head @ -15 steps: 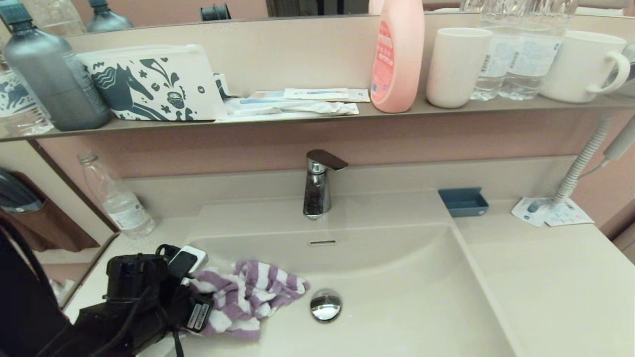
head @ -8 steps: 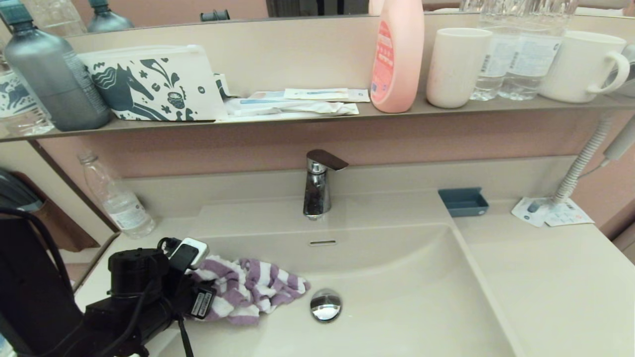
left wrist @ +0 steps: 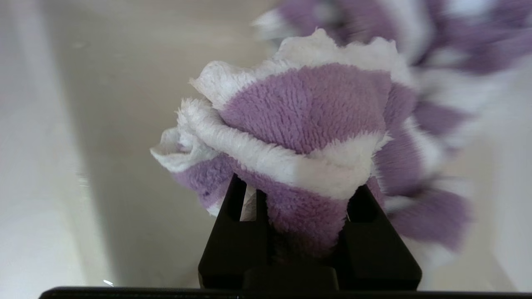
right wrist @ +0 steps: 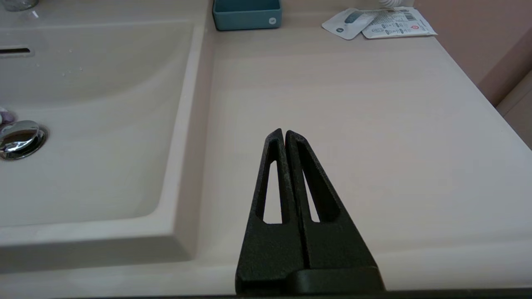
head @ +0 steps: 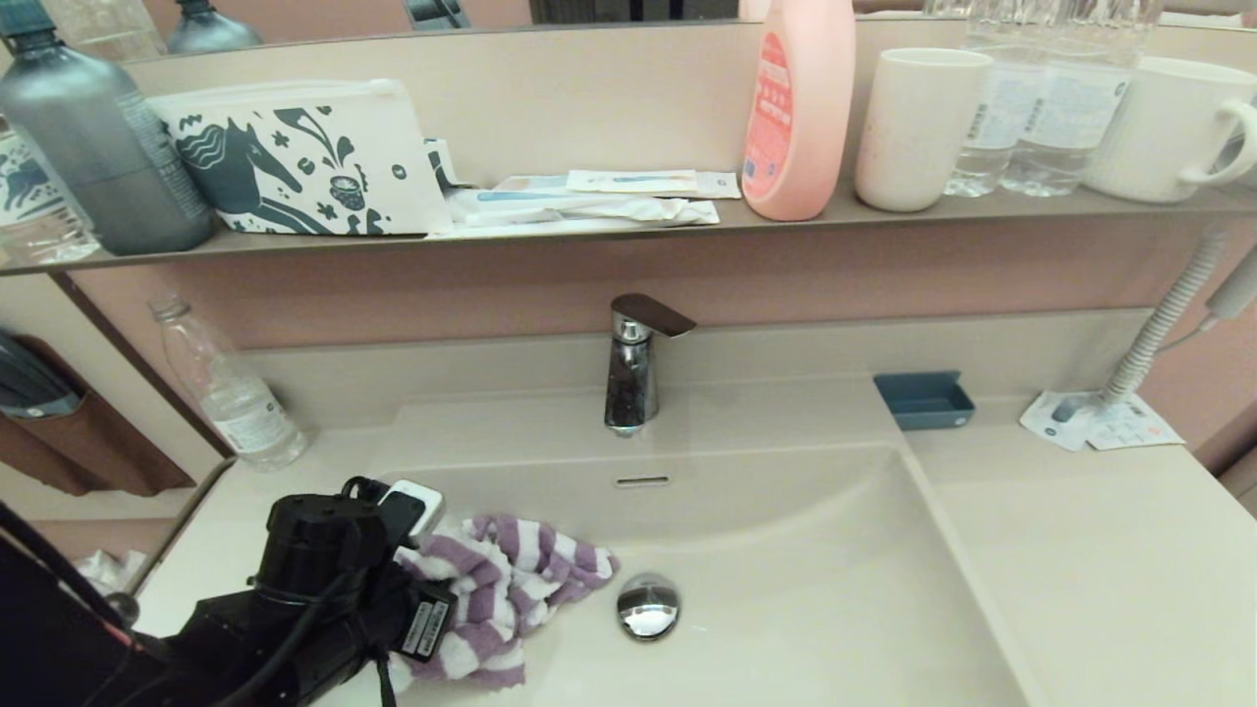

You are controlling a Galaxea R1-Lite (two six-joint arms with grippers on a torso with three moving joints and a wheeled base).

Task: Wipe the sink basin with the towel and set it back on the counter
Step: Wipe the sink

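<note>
The left tool (head: 447, 589), clamped on the towel (head: 511, 589), has swung a little toward the drain (head: 647, 606) since half a second ago. The towel has gone with it: bunched up tighter a moment ago, it now trails lower across the basin floor again.
</note>
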